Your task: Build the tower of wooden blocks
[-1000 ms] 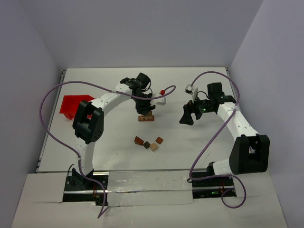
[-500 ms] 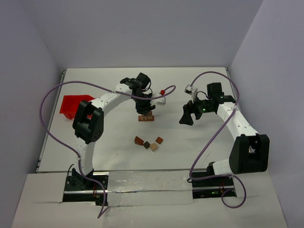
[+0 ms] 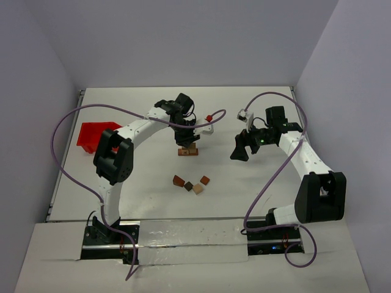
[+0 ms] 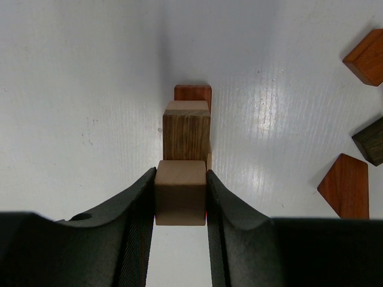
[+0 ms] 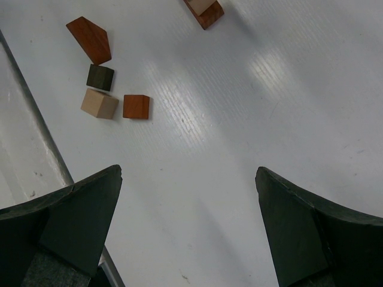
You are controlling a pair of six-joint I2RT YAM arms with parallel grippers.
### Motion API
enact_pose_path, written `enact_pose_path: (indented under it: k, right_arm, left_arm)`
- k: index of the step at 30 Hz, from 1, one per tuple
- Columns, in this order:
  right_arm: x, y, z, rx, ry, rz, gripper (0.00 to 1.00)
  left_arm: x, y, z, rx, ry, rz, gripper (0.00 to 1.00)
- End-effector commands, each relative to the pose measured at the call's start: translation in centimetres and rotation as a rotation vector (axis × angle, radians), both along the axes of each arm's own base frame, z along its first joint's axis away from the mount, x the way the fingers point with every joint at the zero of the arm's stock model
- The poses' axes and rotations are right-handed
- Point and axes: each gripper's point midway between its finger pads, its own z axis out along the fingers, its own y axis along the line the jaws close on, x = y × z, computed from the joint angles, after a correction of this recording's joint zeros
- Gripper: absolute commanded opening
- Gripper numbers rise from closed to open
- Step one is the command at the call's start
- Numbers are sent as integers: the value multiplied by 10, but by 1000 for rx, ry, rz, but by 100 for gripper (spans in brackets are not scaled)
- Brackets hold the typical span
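Top view: the left claw [image 3: 187,143] hovers over the one tower [image 3: 188,151] at the middle of the worktop [image 3: 146,195]; four loose blocks [image 3: 198,189] lie nearer the arms

Left wrist: it is clamped on a tan cube [image 4: 181,191], so this looks like the placing step; next, lower squarely, then release

Right wrist: the right claw [image 5: 188,179] gapes apart, empty

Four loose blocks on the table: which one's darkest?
The dark brown cube, between the reddish wedge and the tan cube; the fourth is an orange-red cube.
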Motion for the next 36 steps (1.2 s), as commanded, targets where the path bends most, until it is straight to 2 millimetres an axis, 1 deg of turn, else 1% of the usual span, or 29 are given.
enact_pose_path:
  k: [1,7,9,13,14,15,17,19,21,24,26,29,31,32,33,34,35,36]
  right_arm:
    - [9,3,13,-1,-42,14,100]
    - [8,4,13,-1,-42,18,100]
    - [9,3,13,-1,-40,17,100]
    - [8,4,13,-1,-38,17,100]
    - [8,4,13,-1,-38,19,100]
    - [8,4,13,-1,-38,19,100]
    - [9,4,13,0,-38,19,100]
    - [8,4,13,0,-37,19,100]
    - [8,4,12,0,-36,17,100]
    - [7,4,13,-1,-37,18,100]
    - [7,5,13,0,-38,22,100]
    - [5,7,13,-6,-43,31,100]
    - [3,10,11,-20,-46,42,100]
    - [1,12,10,-28,-48,50,100]
    - [-1,15,9,-43,-55,67,100]
    - [-5,19,7,-60,-66,89,100]
    - [-10,24,7,-73,-81,114,100]
    - [-16,31,8,-85,-99,149,100]
  left_arm:
    - [8,-5,24,-49,-62,4,36]
    - [8,-5,23,-48,-61,1,37]
    - [7,-5,22,-48,-56,-1,41]
    - [5,-4,22,-47,-52,-10,57]
    - [4,-4,22,-48,-49,-13,66]
    - [4,-4,23,-50,-47,-14,69]
    - [4,-5,24,-56,-48,-12,80]
    - [5,-7,30,-72,-57,-6,98]
    - [6,-8,38,-88,-61,-3,99]
    - [7,-6,57,-121,-81,4,99]
    - [6,-3,77,-151,-103,7,99]
    - [3,7,117,-237,-136,35,99]
    - [9,23,144,-306,-158,83,99]
    - [7,28,159,-361,-153,99,99]
    - [10,37,170,-418,-140,134,99]
    - [17,53,182,-465,-157,178,99]
    - [18,67,198,-522,-167,217,99]
    - [22,83,207,-573,-158,265,99]
